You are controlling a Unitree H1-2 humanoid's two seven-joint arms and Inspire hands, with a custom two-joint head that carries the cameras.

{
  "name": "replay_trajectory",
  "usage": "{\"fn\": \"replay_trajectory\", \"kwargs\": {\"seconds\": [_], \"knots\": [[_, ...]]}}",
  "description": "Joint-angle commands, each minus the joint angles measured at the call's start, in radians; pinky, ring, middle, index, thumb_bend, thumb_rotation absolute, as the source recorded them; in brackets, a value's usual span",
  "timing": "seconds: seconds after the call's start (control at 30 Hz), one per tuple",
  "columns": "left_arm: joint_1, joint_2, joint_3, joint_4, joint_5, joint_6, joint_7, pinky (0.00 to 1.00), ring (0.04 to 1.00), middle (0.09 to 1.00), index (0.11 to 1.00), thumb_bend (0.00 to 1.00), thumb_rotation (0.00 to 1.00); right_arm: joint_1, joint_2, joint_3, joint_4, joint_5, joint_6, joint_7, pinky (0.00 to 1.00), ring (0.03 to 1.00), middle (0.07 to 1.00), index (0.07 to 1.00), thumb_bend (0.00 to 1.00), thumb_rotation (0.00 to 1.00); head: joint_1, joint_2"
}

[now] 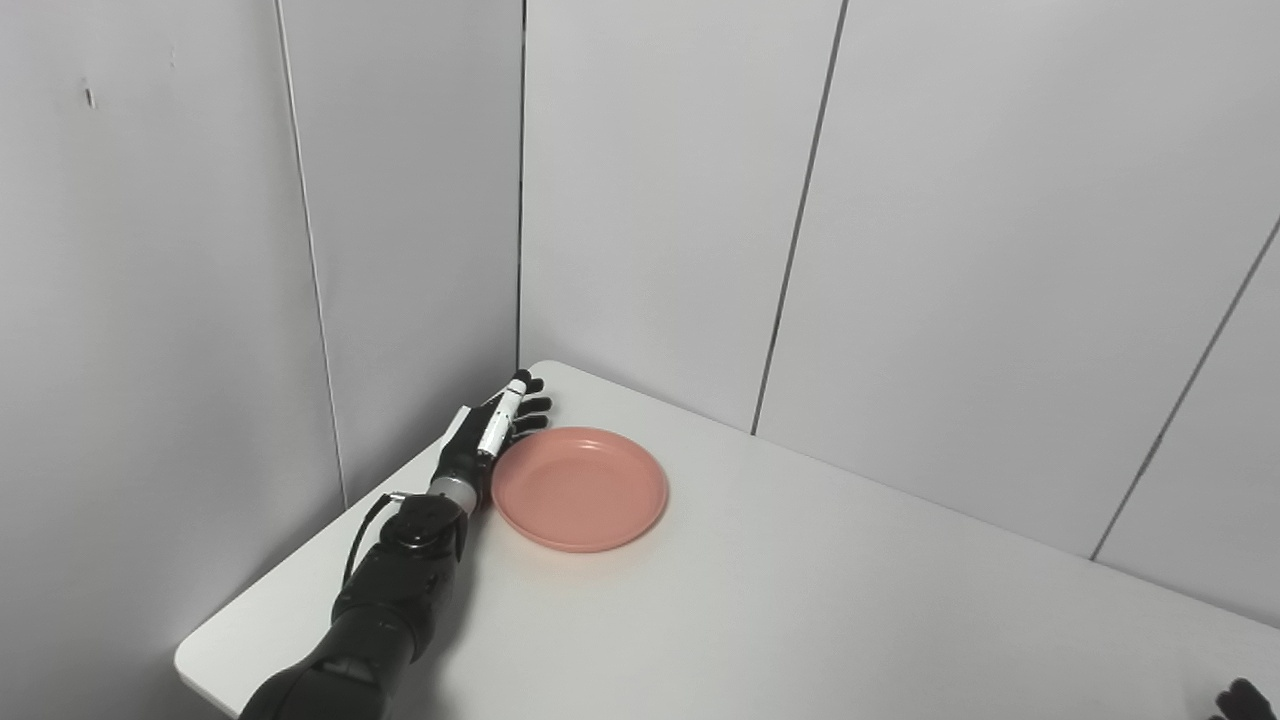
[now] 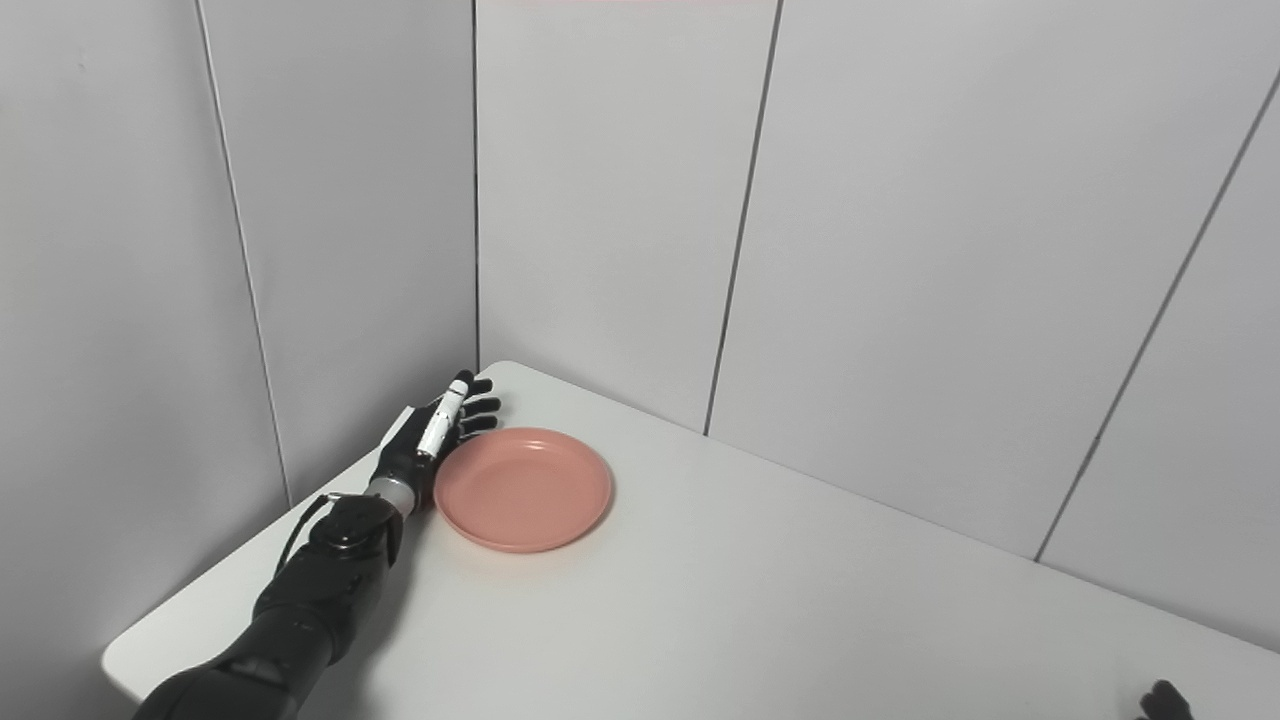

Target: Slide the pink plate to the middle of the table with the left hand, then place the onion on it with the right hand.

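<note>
Left eye view: white table (image 1: 800, 600), grey panels (image 1: 950, 250)

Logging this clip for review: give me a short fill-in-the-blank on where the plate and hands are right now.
1. The pink plate holds ____.
2. The left hand lies flat against the plate's ____ edge, fingers stretched toward the wall corner.
3. The plate sits near the table's far-____ corner.
4. Only the right hand's tip shows, at the picture's bottom-____ corner.

Missing words: nothing; left; left; right

You will find no text, label, brand, number or sign to read anywhere here, neither on the plate (image 1: 579, 489) nor the worktop (image 1: 800, 600).
</note>
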Motion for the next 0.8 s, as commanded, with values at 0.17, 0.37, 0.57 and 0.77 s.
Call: {"fn": "replay_trajectory", "kwargs": {"seconds": [0.17,0.37,0.57,0.77], "knots": [[-0.027,-0.028,-0.007,-0.017,-0.016,-0.009,-0.029,0.83,0.827,0.828,0.824,0.56,1.0,0.051,0.022,0.002,0.02,0.012,0.016,0.002,1.0,0.989,0.965,0.952,0.67,0.73,-0.003,0.003],[-0.024,-0.048,-0.021,-0.009,-0.015,-0.028,-0.037,0.83,0.827,0.831,0.827,0.55,1.0,0.052,0.02,0.004,0.015,0.01,0.019,0.001,1.0,1.0,0.97,0.948,0.67,0.74,-0.002,0.005],[-0.024,-0.076,-0.026,-0.026,-0.02,-0.028,-0.03,0.82,0.817,0.824,0.826,0.56,1.0,0.052,0.02,0.005,0.015,0.006,0.016,0.001,1.0,0.996,0.967,0.95,0.67,0.72,-0.003,0.007],[-0.026,-0.098,-0.033,-0.034,-0.012,-0.036,-0.024,0.81,0.805,0.811,0.812,0.56,1.0,0.052,0.024,0.004,0.011,0.01,0.018,0.0,1.0,0.993,0.965,0.951,0.68,0.73,-0.012,0.01]]}}
